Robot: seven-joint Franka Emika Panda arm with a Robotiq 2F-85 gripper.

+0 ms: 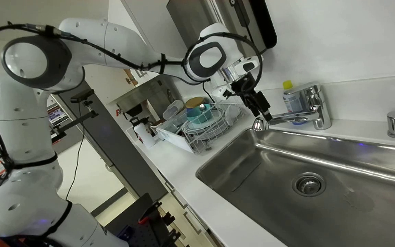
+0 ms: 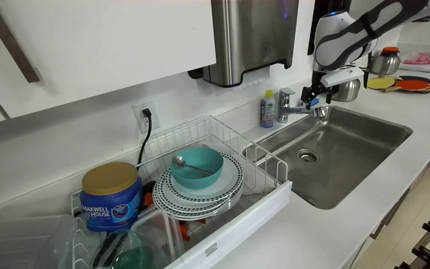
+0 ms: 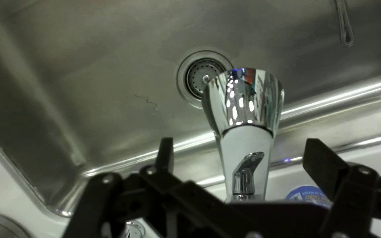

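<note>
Hanging by the back of the sink (image 1: pixel 266 185), in an exterior view, the gripper (image 1: pixel 262 115) is pointing down at the tap (image 1: pixel 321 115), whose spout (image 1: pixel 285 118) is reaching out over the sink, presumably so water lands near the drain (image 1: pixel 309 185). In an exterior view, the dish rack (image 2: pixel 245 220) is holding stacked plates (image 2: pixel 228 179) with a bowl (image 2: pixel 196 182) and spoon (image 2: pixel 179 161) on top, likely for drying; a spray can (image 2: pixel 267 110) is standing beside the tap, perhaps to be within reach. In the wrist view, the fingers (image 3: pixel 166 155) are standing wide apart, gaps showing either side of the spout between them; nothing is being gripped. A slim looped thing (image 3: pixel 345 33) is lying in the sink, reason unclear.
</note>
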